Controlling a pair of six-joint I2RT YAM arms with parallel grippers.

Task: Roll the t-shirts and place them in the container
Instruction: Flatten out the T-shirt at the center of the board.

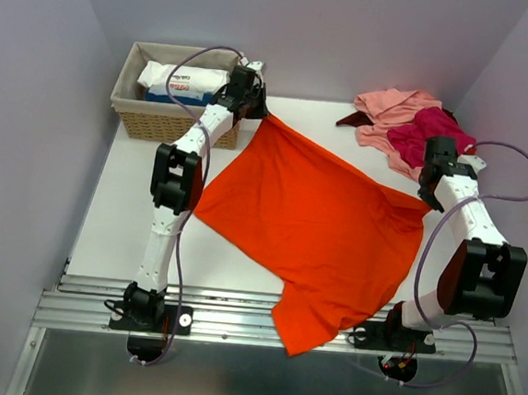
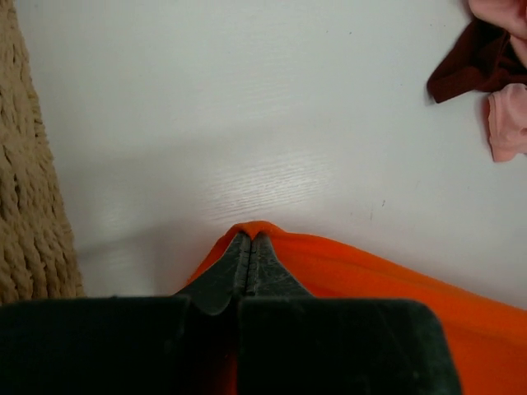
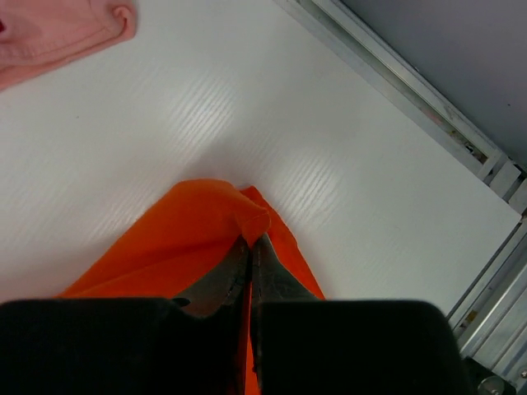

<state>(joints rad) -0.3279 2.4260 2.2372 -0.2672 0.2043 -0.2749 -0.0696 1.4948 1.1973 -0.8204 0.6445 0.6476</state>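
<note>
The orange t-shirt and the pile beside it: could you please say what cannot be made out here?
- orange t-shirt: collar and sleeves, top view, lost in draped cloth.
- shirt pile: its count, top view, bunched, partly behind the right arm.
- packets in the wicker basket: print, top view, too small.
</note>
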